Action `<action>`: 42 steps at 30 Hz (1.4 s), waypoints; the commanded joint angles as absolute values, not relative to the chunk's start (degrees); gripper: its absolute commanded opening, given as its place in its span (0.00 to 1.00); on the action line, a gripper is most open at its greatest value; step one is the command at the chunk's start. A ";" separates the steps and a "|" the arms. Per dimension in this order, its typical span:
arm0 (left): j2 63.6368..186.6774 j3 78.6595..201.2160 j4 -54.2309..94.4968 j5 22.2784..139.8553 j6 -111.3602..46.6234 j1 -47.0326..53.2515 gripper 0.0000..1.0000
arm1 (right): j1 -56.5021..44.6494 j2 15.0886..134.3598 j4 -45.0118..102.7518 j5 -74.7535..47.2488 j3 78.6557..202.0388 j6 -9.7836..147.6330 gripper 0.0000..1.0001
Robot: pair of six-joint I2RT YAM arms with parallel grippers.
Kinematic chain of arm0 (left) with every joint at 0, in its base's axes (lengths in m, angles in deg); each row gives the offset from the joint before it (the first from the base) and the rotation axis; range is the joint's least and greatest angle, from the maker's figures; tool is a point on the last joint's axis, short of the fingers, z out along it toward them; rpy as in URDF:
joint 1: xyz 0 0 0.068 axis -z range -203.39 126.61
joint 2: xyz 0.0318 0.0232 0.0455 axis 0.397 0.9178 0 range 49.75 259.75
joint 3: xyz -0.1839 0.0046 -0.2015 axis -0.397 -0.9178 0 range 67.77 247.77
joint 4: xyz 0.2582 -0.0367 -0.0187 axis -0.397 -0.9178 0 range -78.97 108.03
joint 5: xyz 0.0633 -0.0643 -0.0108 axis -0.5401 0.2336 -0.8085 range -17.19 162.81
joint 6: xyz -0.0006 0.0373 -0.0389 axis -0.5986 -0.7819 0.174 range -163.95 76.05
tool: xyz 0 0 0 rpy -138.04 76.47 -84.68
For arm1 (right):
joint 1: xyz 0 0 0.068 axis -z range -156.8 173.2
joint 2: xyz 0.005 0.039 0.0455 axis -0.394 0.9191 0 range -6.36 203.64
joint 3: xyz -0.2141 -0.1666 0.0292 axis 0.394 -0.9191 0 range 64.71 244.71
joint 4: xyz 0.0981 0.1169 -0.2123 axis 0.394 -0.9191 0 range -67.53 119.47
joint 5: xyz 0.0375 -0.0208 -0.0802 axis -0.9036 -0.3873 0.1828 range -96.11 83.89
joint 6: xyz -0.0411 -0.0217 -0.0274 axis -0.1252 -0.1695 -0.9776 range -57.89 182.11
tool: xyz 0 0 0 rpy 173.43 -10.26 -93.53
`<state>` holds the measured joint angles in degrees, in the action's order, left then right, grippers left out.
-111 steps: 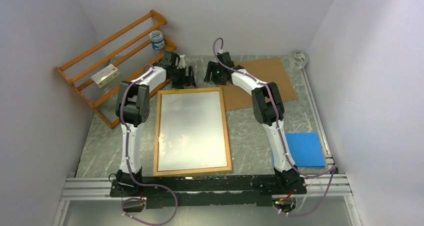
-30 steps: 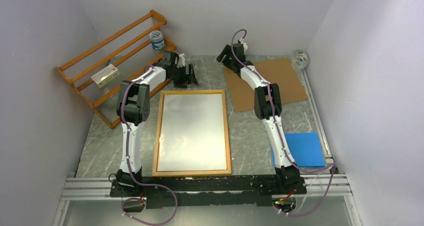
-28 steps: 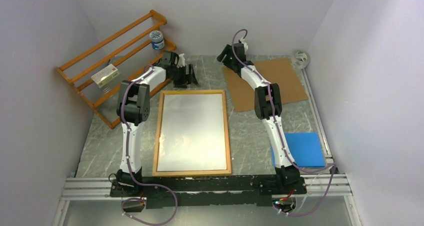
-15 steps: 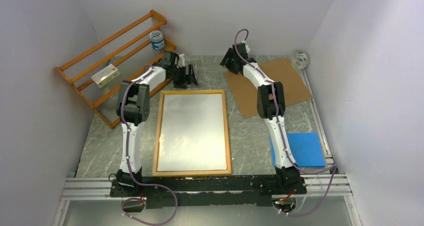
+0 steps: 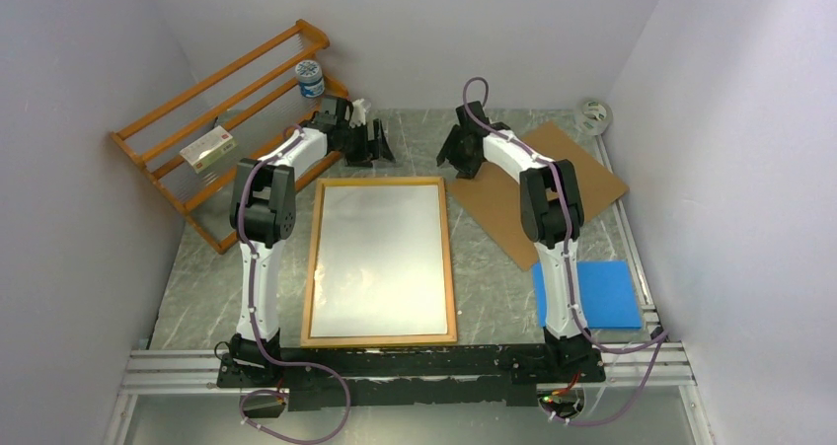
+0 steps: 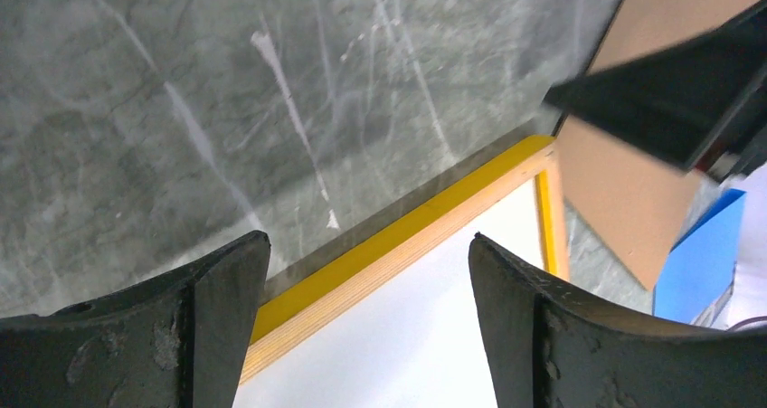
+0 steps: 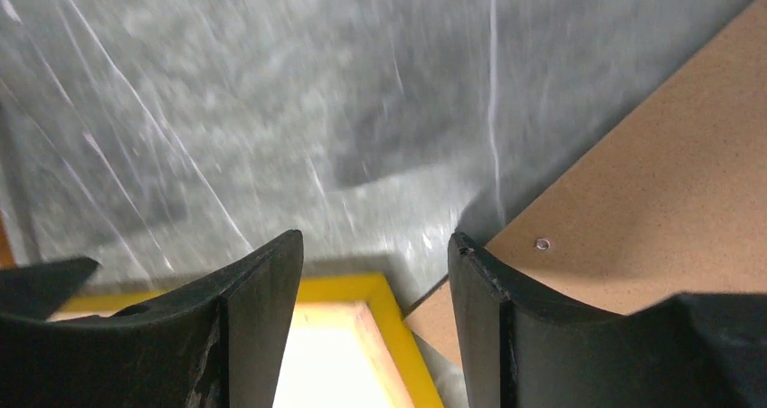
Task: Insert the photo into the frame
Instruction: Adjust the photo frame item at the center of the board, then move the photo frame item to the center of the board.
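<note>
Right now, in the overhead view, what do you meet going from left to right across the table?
Orange rack → picture frame → brown board. The blue sheet and the tape roll sit within the board's span, so they are left out.

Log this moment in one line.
left gripper: open | right gripper: open | thin yellow-and-wood rectangular frame: flat, white-backed paper photo inside | brown rectangular board: beside frame
</note>
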<state>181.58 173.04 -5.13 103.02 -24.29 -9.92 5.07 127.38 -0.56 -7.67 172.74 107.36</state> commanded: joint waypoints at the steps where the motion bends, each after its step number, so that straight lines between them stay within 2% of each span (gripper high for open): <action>1: 180.08 176.67 -1.44 107.05 -22.56 -9.38 0.87 | 3.87 122.98 -9.67 -8.08 167.94 108.57 0.64; 5: 181.81 179.17 -1.18 109.68 -21.25 -8.84 0.87 | 3.85 117.23 -9.60 -6.41 166.98 109.20 0.65; 10: 184.40 183.64 -0.86 113.24 -19.10 -7.33 0.88 | 4.83 107.25 -10.07 3.26 162.34 111.47 0.74; 17: 186.11 186.72 5.73 117.40 -12.47 -2.87 0.88 | 12.17 88.52 -10.77 10.12 142.51 115.20 0.76; 25: 188.26 187.51 9.46 117.74 -8.10 4.48 0.87 | 25.59 70.98 -8.23 6.22 120.12 118.50 0.77; 34: 196.10 197.18 2.31 109.04 -14.27 10.18 0.89 | 33.68 69.59 -3.94 2.25 112.06 116.74 0.78; 42: 198.70 198.02 -2.35 95.29 -16.33 11.04 0.90 | 36.62 71.87 -0.51 0.47 108.23 115.64 0.82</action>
<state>197.82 195.10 0.53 104.29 -13.47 11.18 35.32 71.29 -4.29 2.25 110.16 116.61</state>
